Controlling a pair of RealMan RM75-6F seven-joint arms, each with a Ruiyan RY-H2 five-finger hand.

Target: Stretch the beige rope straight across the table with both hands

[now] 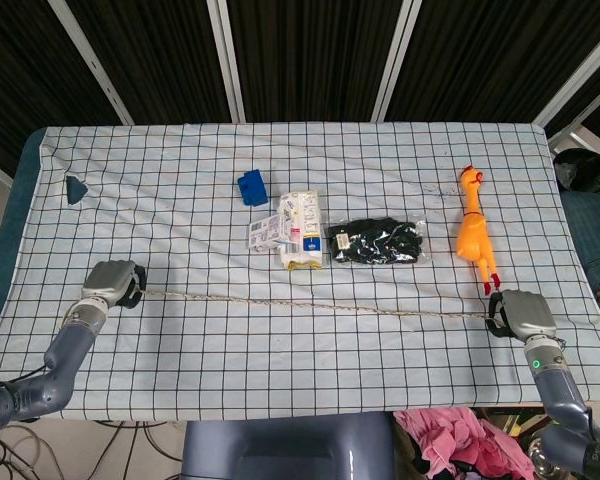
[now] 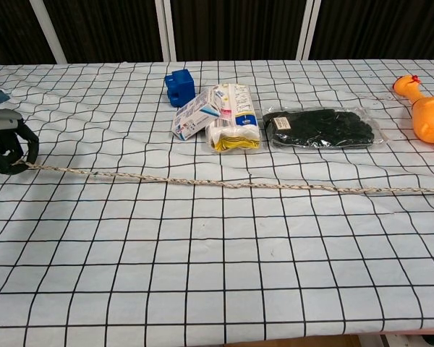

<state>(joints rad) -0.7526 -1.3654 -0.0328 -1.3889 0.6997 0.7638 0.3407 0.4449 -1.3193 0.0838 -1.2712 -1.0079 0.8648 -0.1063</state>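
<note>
With the beige rope (image 1: 310,304) lying nearly taut across the checked worktop (image 1: 280,370), the left hand (image 1: 112,283) and right hand (image 1: 518,313), each clenched on an end, should pull evenly apart and lower together.

A blue block (image 1: 251,187) sits near a small box (image 1: 265,232) that touches a white-and-yellow packet (image 1: 301,230). Just beside lies a black bag (image 1: 376,241). Farther right lies a rubber chicken (image 1: 473,231); a dark wedge (image 1: 76,189) sits far left.

The left hand (image 2: 7,148) grips the beige rope (image 2: 224,183), stretched across the table (image 2: 202,275).
</note>
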